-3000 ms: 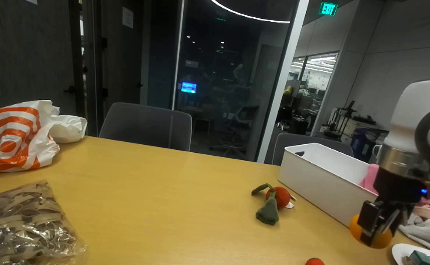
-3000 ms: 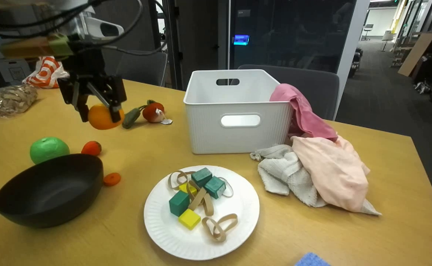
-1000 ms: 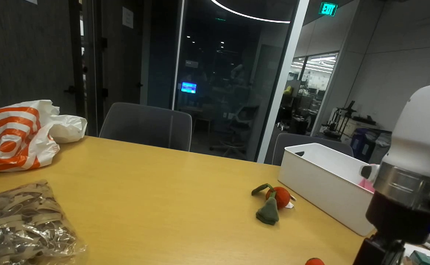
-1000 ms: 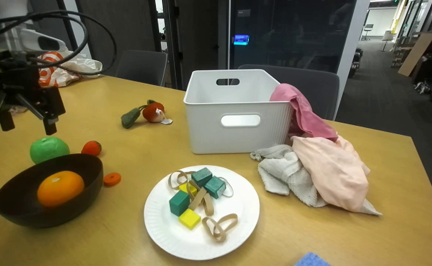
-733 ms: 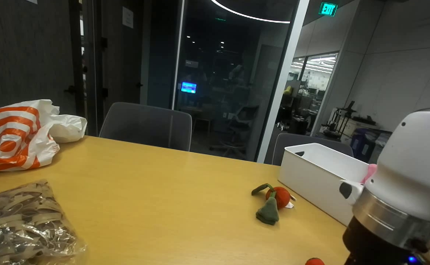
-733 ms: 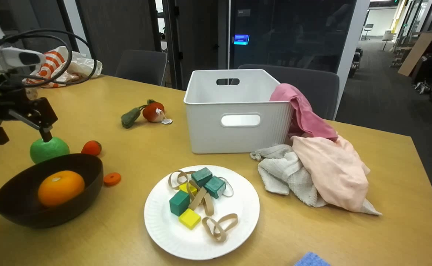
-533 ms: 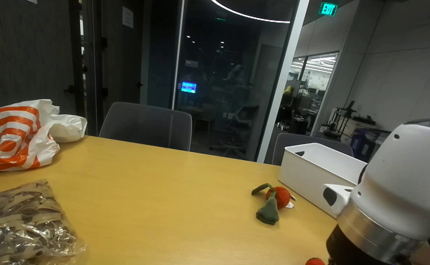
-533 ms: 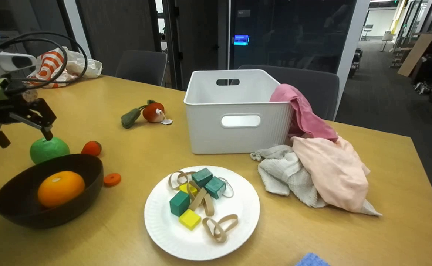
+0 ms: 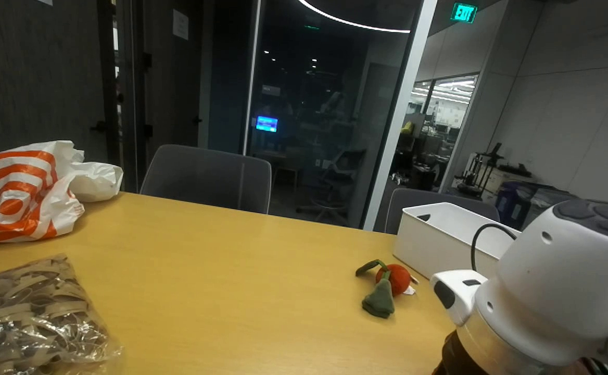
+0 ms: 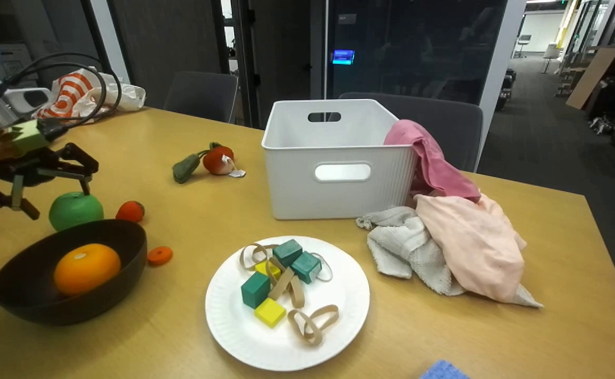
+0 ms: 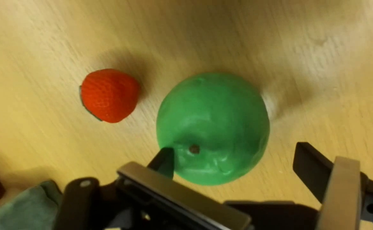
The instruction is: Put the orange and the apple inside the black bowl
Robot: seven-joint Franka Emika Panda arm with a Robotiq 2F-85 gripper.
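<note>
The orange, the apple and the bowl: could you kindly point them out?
Orange (image 10: 87, 269): in an exterior view, its near side.
Apple (image 11: 213, 127): in the wrist view, its top.
Bowl (image 10: 31, 276): in an exterior view, its inner wall.

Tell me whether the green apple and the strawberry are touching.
Apart: the wrist view shows a strip of table between the green apple and the strawberry.

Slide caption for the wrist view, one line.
Open gripper close to the stemmed green apple, with a red strawberry lying apart from the apple on the wood-grain table.
</note>
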